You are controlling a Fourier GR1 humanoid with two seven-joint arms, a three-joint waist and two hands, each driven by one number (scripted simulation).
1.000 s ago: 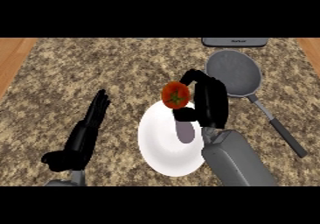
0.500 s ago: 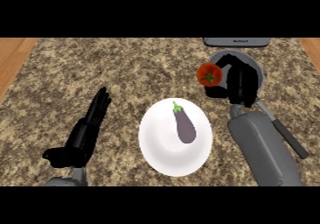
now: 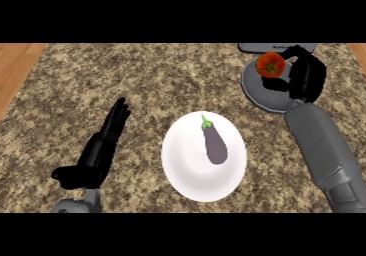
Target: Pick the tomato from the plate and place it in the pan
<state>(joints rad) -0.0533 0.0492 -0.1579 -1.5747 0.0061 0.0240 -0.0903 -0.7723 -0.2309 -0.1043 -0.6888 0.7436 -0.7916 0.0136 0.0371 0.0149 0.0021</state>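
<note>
Holding the tomato [image 3: 270, 65] in curled fingers, the right hand [image 3: 308, 75] hovers over the grey pan [image 3: 269, 101], at one o'clock from the white plate [image 3: 180, 165] where an eggplant [image 3: 215, 145] lies. Released near the pan's twelve o'clock rim, the tomato might roll out. The left hand [image 3: 105, 145] rests open-fingered at nine o'clock.

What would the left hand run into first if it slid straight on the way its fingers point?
Nothing, as far as shown: the left hand points along bare counter, passing left of the plate, to the far edge. Its height is unclear.
</note>
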